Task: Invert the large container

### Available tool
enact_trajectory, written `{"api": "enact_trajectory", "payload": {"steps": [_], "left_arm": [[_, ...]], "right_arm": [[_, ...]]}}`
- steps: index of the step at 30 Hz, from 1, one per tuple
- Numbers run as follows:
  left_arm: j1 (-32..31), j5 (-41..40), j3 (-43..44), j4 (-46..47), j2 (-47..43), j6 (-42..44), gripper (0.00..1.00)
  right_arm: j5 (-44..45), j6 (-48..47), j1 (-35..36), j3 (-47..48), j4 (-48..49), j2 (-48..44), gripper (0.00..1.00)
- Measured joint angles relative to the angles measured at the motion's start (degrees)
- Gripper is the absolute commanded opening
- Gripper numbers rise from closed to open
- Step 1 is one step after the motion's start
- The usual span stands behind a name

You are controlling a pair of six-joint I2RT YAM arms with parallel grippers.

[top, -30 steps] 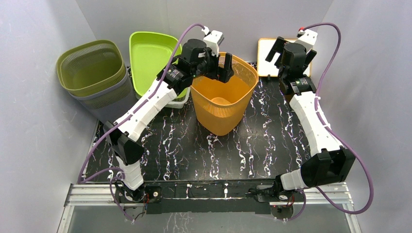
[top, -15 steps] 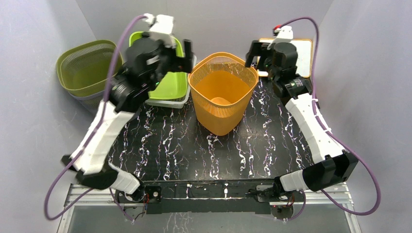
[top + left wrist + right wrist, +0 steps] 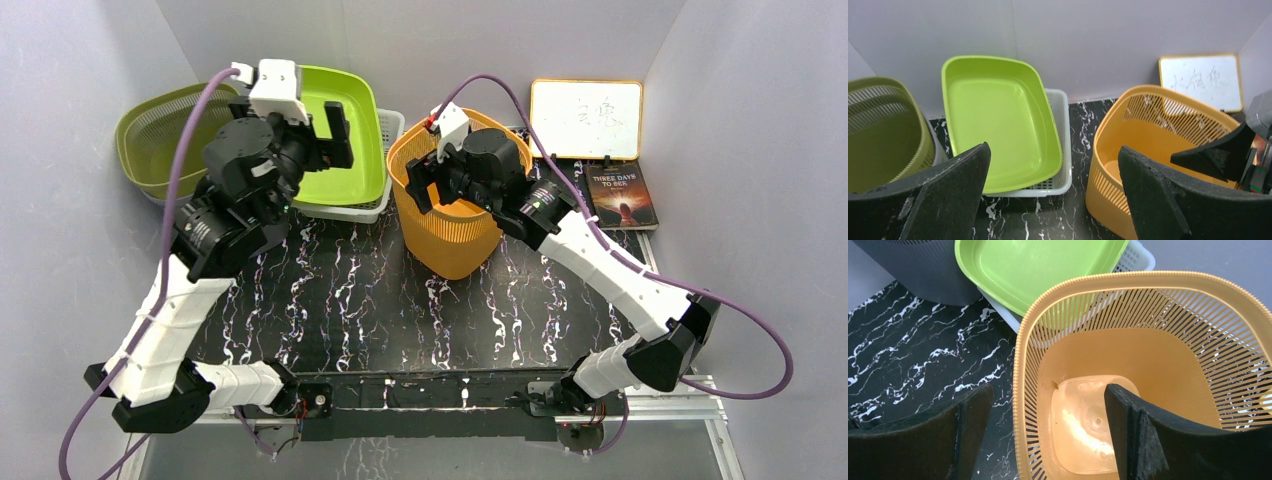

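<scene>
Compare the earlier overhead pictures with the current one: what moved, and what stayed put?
The left end effector left the rim of the orange basket and swung left; it is now open above the green tray. The right end effector swung from beside the whiteboard to the basket and straddles its rim, open, one finger inside. The basket stayed upright in place; tray, olive basket and whiteboard did not move.

The large container point(image 3: 455, 245) is orange with slatted walls. The tray point(image 3: 355, 182) is lime green. The table point(image 3: 380, 300) is black, veined with white.
</scene>
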Motion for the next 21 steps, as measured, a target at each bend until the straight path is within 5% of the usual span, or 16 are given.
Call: {"api": "enact_trajectory", "payload": {"steps": [13,21], "left_arm": [[0.00,1.09,-4.57,-0.17,-3.34,-1.03,0.98],[0.00,1.07,-6.16,0.11,-5.07,-1.07,0.98]], "right_arm": [[-2.54,-1.99,0.66,2.58,-3.91,5.40,0.62],[-1.88,-2.25,1.25,2.58,-5.20,6.43,0.35]]}}
